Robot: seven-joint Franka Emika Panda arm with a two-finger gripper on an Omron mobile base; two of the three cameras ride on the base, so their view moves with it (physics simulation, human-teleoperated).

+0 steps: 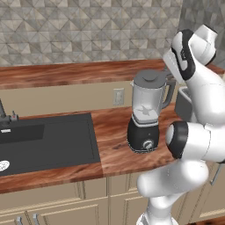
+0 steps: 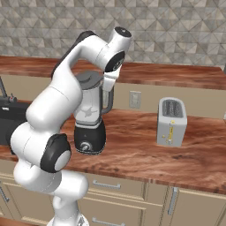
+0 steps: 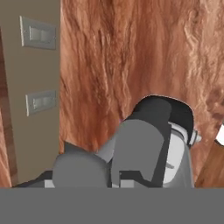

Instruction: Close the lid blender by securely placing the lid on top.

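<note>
The blender (image 1: pixel 145 114) is standing on the wooden counter (image 1: pixel 112 132) beside the dark sink (image 1: pixel 48 140), the lid (image 1: pixel 149 79) already sitting on its jar. The white arm is reaching over it, the gripper (image 2: pixel 108 86) hanging by the handle; whether the fingers are spread cannot be told. A silver toaster (image 2: pixel 171 121) is standing well apart

Both base views are looking forward and down from behind the arm, one from each side, sharing the blender (image 1: pixel 145 115) on the bench (image 1: pixel 116 136). The hand view is peering down close over the blender's jar top.
</note>
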